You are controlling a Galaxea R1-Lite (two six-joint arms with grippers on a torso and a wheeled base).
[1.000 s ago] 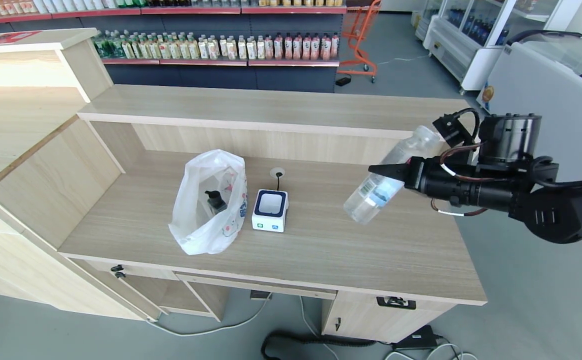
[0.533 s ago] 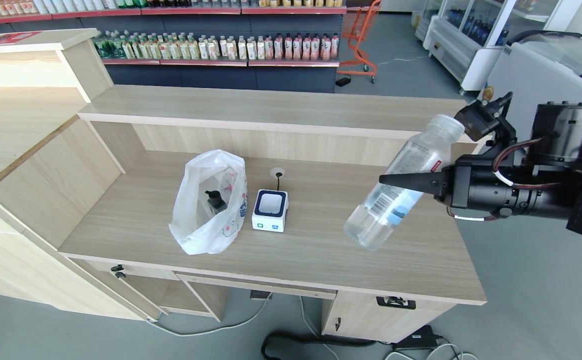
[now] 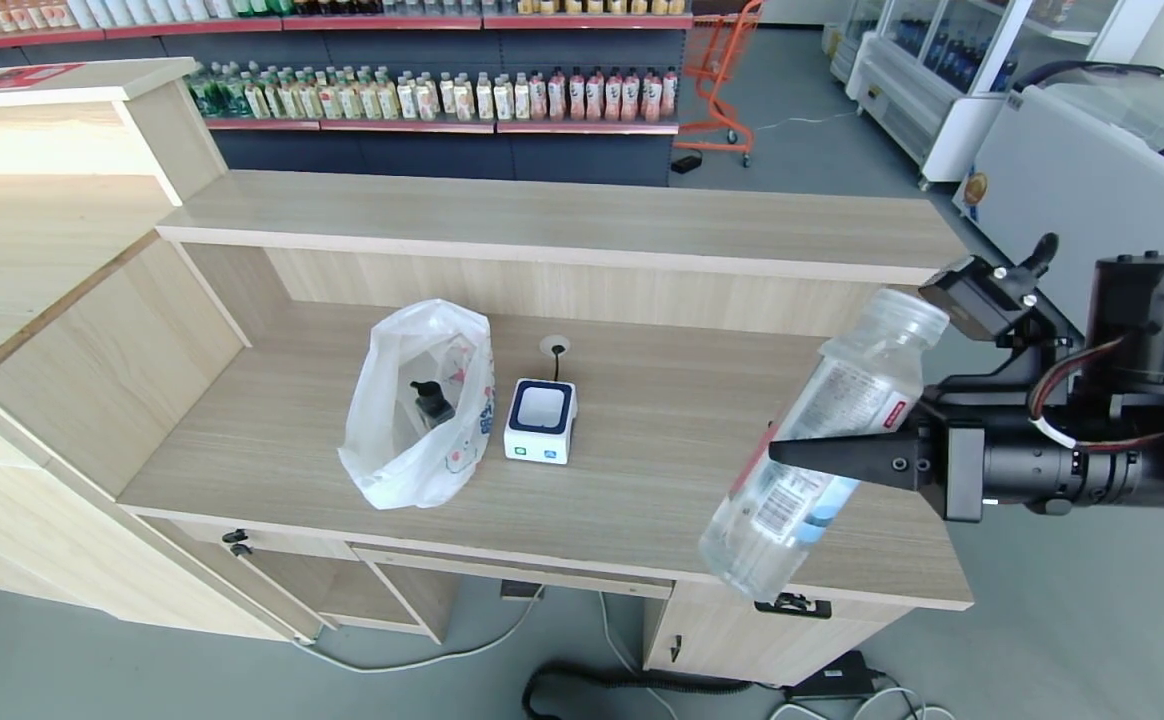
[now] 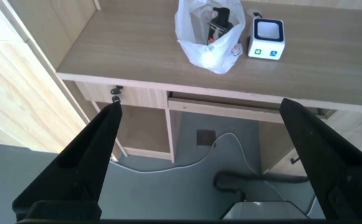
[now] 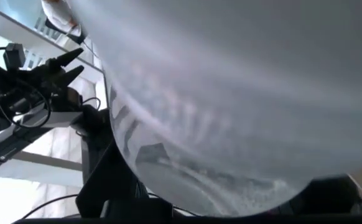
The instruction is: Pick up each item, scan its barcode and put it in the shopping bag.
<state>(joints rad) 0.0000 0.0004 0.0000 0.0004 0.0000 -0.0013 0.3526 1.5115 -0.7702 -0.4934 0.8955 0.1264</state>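
A light wooden tabletop (image 3: 642, 480) with a raised ledge along its far side fills the checkout area. Towards its left stands a white plastic shopping bag (image 3: 392, 470), mouth open upward.

Over the front right corner of the tabletop, the right hand (image 3: 792, 452) holds a clear plastic water bottle (image 3: 847, 390) in the air, its fingers clamped across the bottle's middle. The bottle is tilted, with its cap up and to the far right and its base down near the tabletop's front edge. A barcode shows on its white and red label, facing upward. The bottle is well apart from both the bag and the scanner. Seen from the right wrist, the bottle's curved clear wall (image 5: 231, 93) sits close against the camera.

The left hand (image 4: 199, 168) hangs off the front of the tabletop, fingers spread wide and holding nothing.

A small white scanner (image 3: 540, 420) with a dark window on top sits just to the right of the bag, its cable running into a round hole behind it.

Inside the bag stands a dark pump bottle (image 3: 432, 402).
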